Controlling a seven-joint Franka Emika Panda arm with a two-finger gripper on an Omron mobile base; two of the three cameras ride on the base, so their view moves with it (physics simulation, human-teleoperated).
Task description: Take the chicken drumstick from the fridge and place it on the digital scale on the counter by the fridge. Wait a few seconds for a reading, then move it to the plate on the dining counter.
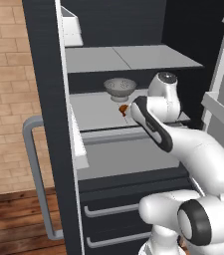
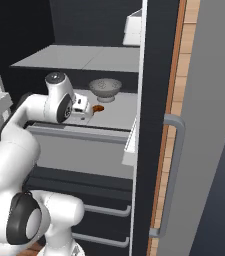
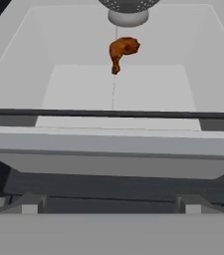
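Fingers (image 3: 29, 205) of the gripper (image 3: 111, 204) are spread wide and empty; the small glossy reddish-brown chicken drumstick (image 3: 122, 51) at twelve o'clock is judged light, slippery, best pinched across its thick end.

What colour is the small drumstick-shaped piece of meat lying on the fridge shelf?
The glossy chicken drumstick is reddish-brown, shown best in the hand view.
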